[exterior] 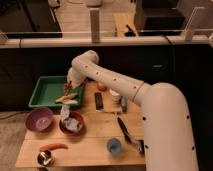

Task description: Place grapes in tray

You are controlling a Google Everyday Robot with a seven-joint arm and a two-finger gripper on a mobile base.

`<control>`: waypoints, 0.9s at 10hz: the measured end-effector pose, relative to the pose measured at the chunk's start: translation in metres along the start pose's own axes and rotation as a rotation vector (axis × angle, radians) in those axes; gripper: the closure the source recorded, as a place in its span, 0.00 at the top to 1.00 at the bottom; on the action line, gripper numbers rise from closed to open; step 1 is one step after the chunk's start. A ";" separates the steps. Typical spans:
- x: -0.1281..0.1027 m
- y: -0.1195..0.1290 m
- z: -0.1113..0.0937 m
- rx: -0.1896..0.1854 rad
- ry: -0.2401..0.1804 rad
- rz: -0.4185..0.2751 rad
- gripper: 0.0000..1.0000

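The green tray point(45, 91) stands at the table's back left. My gripper point(67, 90) is at the end of the white arm and hangs over the tray's right edge. A small dark reddish lump point(65, 88) at the gripper's tip looks like the grapes. They are held, not resting in the tray. A pale yellowish elongated item point(68, 97) lies in the tray's front right part just below the gripper.
A purple bowl point(39, 120) and a red bowl point(71, 125) with white crumpled stuff sit in front of the tray. An orange fruit point(101, 86), black block point(99, 101), white cup point(115, 95), blue cup point(114, 145), red-orange vegetable point(52, 147) and metal cup point(45, 158) are also on the table.
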 end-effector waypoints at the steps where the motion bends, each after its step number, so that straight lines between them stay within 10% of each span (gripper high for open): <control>1: 0.001 -0.009 0.007 0.026 -0.016 -0.034 0.00; 6: 0.003 -0.043 0.037 0.261 -0.067 -0.249 0.33; 9: -0.001 -0.052 0.052 0.270 -0.079 -0.275 0.64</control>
